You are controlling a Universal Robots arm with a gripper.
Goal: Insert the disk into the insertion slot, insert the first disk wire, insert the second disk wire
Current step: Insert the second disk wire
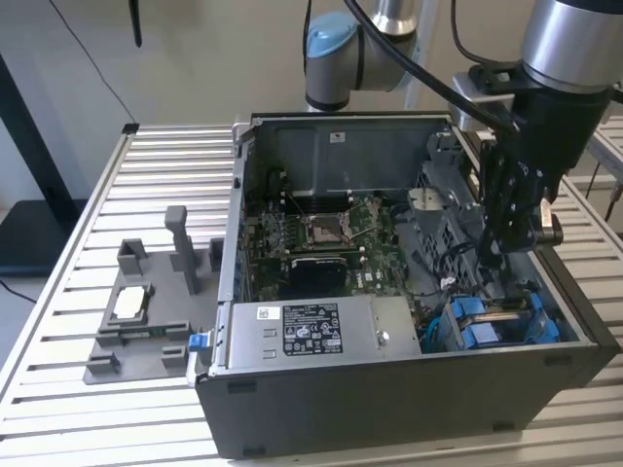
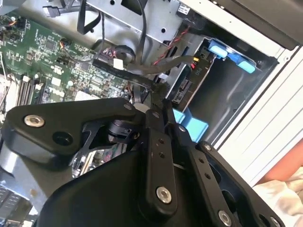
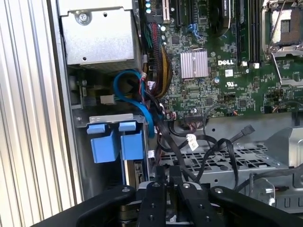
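The disk sits on edge in the insertion slot (image 1: 440, 326) at the case's front corner on the exterior view's right. Its blue carrier tabs (image 1: 492, 321) (image 3: 113, 142) (image 2: 229, 52) stand out of the grey cage (image 3: 111, 118). My gripper (image 1: 494, 255) (image 2: 162, 101) (image 3: 169, 172) hangs inside the case just behind the tabs. Its fingers are pressed together on a black disk wire (image 2: 137, 71) (image 3: 182, 151). The wire trails back toward the motherboard. The disk's connector end (image 2: 183, 90) lies close beyond the fingertips. A blue wire (image 3: 142, 94) loops down beside the cage.
The green motherboard (image 1: 321, 238) with its square CPU socket (image 1: 321, 229) fills the case floor. A grey power supply (image 1: 311, 329) lines the front wall. Loose black cables (image 3: 222, 146) cross a perforated bracket. A grey fixture (image 1: 146, 311) stands on the slatted table (image 1: 58, 389).
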